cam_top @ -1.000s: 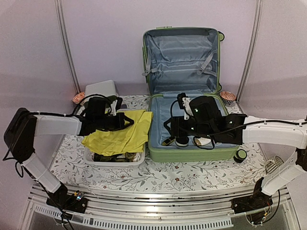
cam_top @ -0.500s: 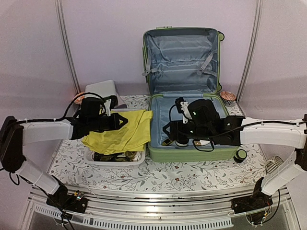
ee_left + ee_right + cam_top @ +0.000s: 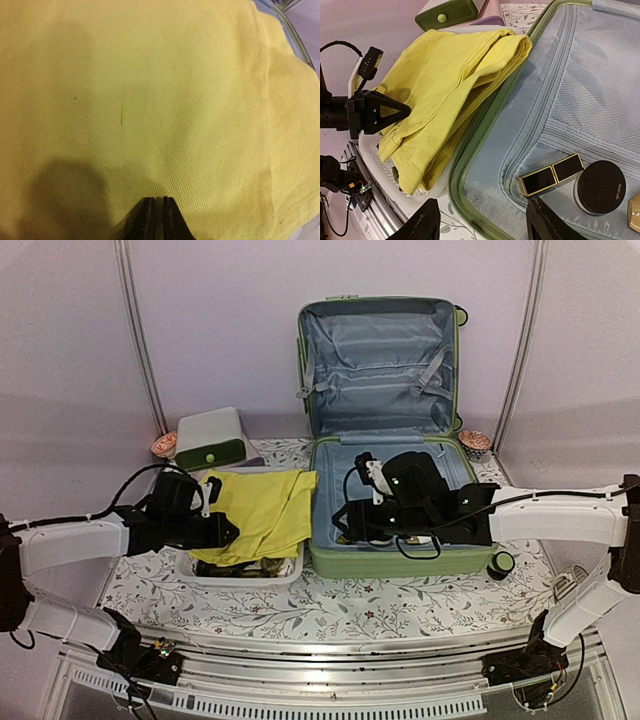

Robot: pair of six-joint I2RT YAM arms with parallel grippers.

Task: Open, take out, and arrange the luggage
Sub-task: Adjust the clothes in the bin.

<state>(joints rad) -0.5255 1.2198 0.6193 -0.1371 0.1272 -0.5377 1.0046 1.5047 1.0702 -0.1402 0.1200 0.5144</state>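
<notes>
Left gripper reaching level over one yellow cloth, jaws nearly together, right gripper spread wide above one suitcase, one jar ahead

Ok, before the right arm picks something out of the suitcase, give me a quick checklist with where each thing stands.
1. The suitcase is open, lid upright: ok.
2. The yellow cloth is out, lying on the basket: ok.
3. The left gripper is shut, nothing pinched: ok.
4. The right gripper is open over the suitcase: ok.
5. The suitcase is emptied: not ok; the box and the jar lie inside.
6. The box is lined up with the right gripper: not ok.
</notes>
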